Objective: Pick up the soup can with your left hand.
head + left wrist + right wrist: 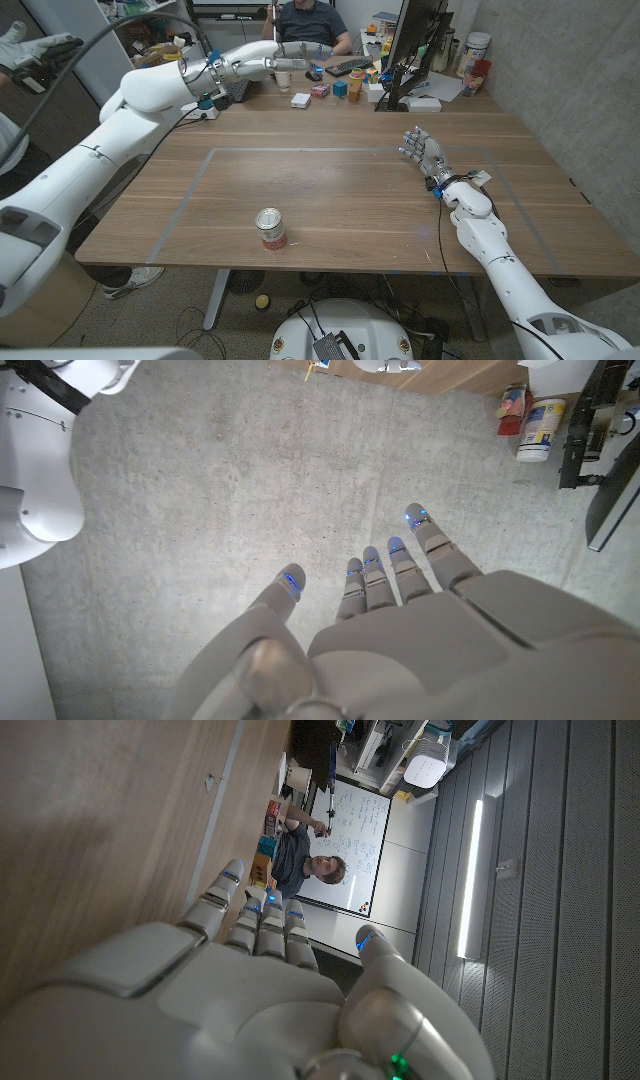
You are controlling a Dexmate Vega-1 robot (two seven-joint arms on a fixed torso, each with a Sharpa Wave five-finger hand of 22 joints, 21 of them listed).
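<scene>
Your target, the small cylindrical metal soup can with the red and white label [270, 229], stands upright near the front edge of the wooden table [350, 190], between the side lines of pale tape. Its silvery lid looks sealed, so you cannot see what is inside; judge it full, so expect real weight for its size. The walls should be stiff and will not give under the fingers, but the label and metal are likely smooth, so a light pinch could slip. Wrap the fingers round the middle of the label band, thumb opposite, and keep clear of the rims.

Your left hand [400, 620] is raised high and far back, well apart from the can, up above the table. In its wrist view the fingers are apart and straight, holding nothing, facing the grey concrete wall [200, 510]. You have a long reach back and down before any grasp.

Your right hand [424, 152] sits on the right side of the table, fingers extended and empty, well away from the can.

Behind the table, a person [310, 25] sits at a cluttered desk; a white tub [476, 45] stands there, contents not visible.
</scene>
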